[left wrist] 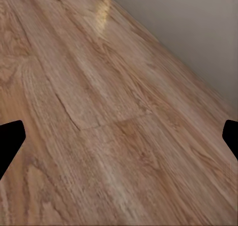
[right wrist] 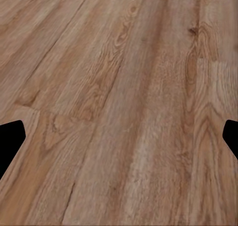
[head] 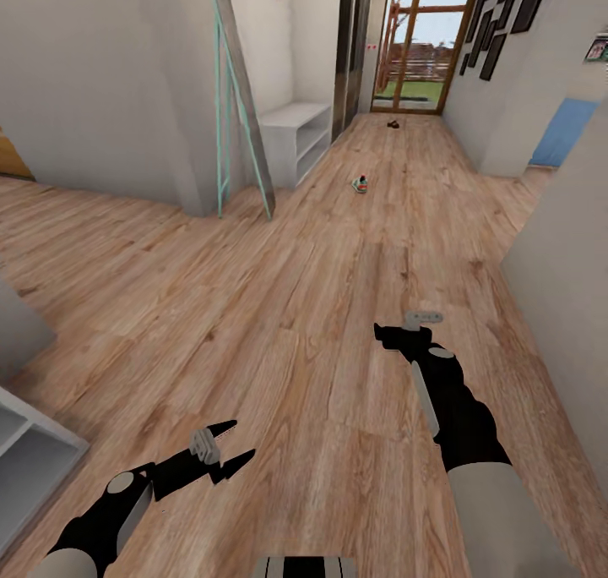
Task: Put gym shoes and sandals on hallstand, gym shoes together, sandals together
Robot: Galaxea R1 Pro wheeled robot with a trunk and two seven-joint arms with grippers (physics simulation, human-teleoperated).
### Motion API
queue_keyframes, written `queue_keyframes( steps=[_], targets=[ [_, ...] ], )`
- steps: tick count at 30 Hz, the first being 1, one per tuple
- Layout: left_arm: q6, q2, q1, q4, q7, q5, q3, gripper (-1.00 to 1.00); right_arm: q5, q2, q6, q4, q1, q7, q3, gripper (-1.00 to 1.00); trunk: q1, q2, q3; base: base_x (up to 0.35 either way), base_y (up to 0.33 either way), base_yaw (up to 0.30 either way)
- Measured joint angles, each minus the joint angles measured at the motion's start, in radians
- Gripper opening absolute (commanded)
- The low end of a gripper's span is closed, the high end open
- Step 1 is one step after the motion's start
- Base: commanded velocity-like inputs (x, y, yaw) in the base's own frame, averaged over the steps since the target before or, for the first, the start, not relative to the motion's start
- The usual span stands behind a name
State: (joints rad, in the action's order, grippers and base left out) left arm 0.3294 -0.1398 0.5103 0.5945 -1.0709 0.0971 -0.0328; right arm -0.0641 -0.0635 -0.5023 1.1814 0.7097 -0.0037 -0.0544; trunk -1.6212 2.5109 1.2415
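— Starting nearest: what are the two arms doing?

— Both hang low over the wood floor (head: pixel 321 324) with nothing in them. The left gripper (head: pixel 230 444) has its fingers spread apart, plainly seen from the head camera, and its wrist camera shows the two dark tips wide at the frame edges with bare planks between. The right gripper (head: pixel 397 335) is seen end-on from the head; its wrist camera likewise shows the tips wide apart over bare planks, so I read it as spread too.

— And the shoes?

— Well ahead, down the corridor. One gym shoe (head: pixel 361 184) lies far off, a little right of centre, nearly straight ahead of the right gripper. So the right arm is the nearer, though neither reaches; my judgement is that the base must roll forward first.

— Its long axis?

— Too small to tell. I cannot say whether that blob is one sneaker or two.

— The sandals?

— A dark speck, likely a sandal (head: pixel 393 123), lies farther still, near the glass door (head: pixel 418 46). Shape and count are unclear.

— The rack?

— A pale shelf unit (head: pixel 295 134) stands on the left, partly behind a leaning ladder (head: pixel 241 96); its top is in plain view.
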Motion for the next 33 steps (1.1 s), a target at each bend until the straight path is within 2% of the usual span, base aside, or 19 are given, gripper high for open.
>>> queue_keyframes(
  steps=[17, 33],
  targets=[
    [0.000, 0.000, 0.000, -0.001, 0.002, 0.001, 0.000, 1.00, -0.001, 0.000, 0.000, -0.021, 0.000, -0.002, 0.005, 1.00, 0.000, 0.000, 0.000, 0.348, 0.000, -0.017],
    [-0.034, 0.000, 0.000, -0.002, 0.006, 0.001, -0.001, 1.00, -0.001, 0.000, 0.000, -0.021, 0.000, -0.002, 0.005, 1.00, 0.000, 0.000, -0.004, 0.348, 0.000, -0.263]
  ],
)
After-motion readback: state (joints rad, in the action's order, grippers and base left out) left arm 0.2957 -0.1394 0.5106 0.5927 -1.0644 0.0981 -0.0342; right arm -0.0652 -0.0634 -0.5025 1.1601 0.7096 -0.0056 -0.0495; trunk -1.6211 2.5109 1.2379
